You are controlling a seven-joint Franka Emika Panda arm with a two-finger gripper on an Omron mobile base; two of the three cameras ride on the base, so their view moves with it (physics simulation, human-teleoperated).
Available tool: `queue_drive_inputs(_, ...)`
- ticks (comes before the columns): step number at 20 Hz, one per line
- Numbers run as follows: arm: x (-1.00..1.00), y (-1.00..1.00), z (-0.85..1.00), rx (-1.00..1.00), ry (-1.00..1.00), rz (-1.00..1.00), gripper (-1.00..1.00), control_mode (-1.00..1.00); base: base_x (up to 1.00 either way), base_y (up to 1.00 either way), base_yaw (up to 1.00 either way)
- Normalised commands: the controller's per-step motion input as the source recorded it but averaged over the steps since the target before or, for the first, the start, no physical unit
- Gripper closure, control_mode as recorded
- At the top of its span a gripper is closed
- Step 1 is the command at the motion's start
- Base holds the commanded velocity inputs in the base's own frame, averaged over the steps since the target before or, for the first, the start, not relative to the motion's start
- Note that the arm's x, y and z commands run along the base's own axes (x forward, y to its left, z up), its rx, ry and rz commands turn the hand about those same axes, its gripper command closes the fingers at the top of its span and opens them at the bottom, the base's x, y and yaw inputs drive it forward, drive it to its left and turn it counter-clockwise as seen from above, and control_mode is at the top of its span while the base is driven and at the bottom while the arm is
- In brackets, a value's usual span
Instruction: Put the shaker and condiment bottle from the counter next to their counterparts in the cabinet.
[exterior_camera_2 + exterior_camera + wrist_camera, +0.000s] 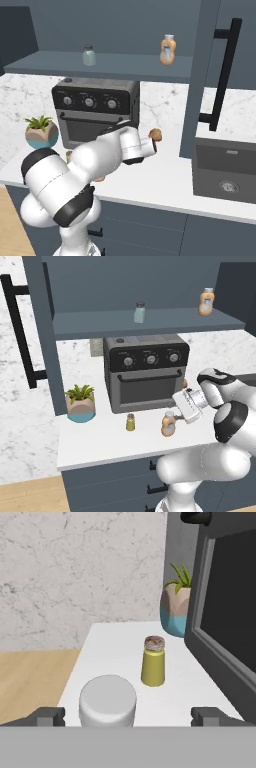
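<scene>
The condiment bottle point(169, 423) stands on the white counter point(100, 443) in front of the oven; in the hand view its grey cap point(108, 700) sits low between my fingertips. My gripper point(179, 409) point(129, 716) is open, just right of and above the bottle, not touching it. The yellow-green shaker point(130, 422) point(153, 662) stands a little further left. In the open cabinet point(150, 323), the pale grey-blue shaker point(140, 312) point(89, 55) and the second orange bottle point(206, 302) point(168, 50) stand apart on the shelf.
A black toaster oven point(145, 373) stands behind the bottle, close to my hand. A potted plant point(80, 402) sits at the counter's left end. A small brown object point(155, 134) lies by the oven. The sink point(225, 170) is on the right.
</scene>
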Motion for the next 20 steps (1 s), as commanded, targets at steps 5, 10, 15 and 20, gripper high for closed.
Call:
queue_drive_inputs(5, 0.00, 0.00, -0.12, 0.00, 0.00, 0.00, -1.00, -1.00, 0.00, 0.00, 0.00)
queue_drive_inputs(10, 0.00, 0.04, -0.13, 0.00, 0.00, 0.00, -1.00, -1.00, 0.00, 0.00, 0.00)
queue_drive_inputs(15, 0.00, 0.04, -0.24, 0.00, 0.05, 0.04, -1.00, -1.00, 0.00, 0.00, 0.00)
queue_drive_inputs(20, -0.01, 0.00, -0.39, 0.00, 0.06, 0.07, 1.00, -1.00, 0.00, 0.00, 0.00)
